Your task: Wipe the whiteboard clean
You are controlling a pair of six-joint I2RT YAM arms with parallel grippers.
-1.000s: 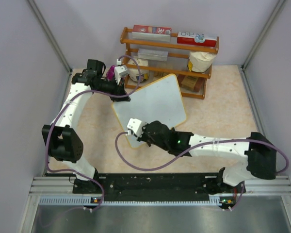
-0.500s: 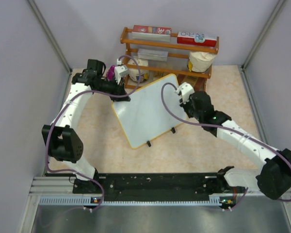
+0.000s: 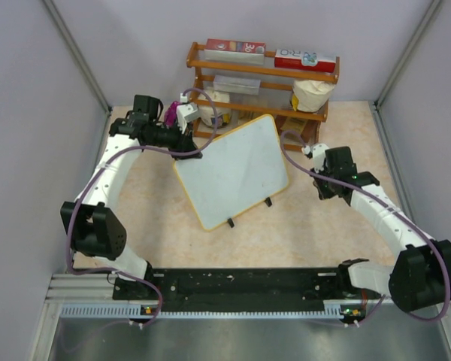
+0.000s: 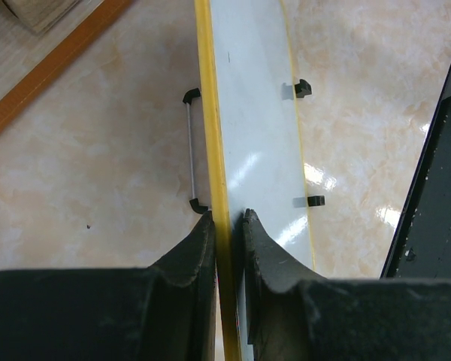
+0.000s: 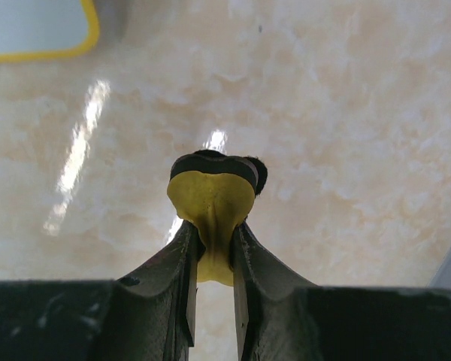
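The whiteboard (image 3: 233, 173), white with a thin yellow frame and two small black feet, stands tilted in the middle of the table. My left gripper (image 3: 189, 150) is shut on its upper left edge; in the left wrist view the yellow frame (image 4: 215, 150) runs between my fingers (image 4: 188, 259). A corner of the board shows in the right wrist view (image 5: 37, 30). My right gripper (image 3: 318, 184) is to the right of the board, apart from it, shut on a yellow eraser with a black pad (image 5: 213, 197) over the bare table.
A wooden shelf rack (image 3: 261, 90) with boxes, a bag and small items stands behind the board. Grey walls close the left, right and back. The black base rail (image 3: 240, 286) runs along the near edge.
My right arm swept from the board's lower left corner across its face and off to the right, and now hangs over the table. The left arm shifted only slightly, holding the board.
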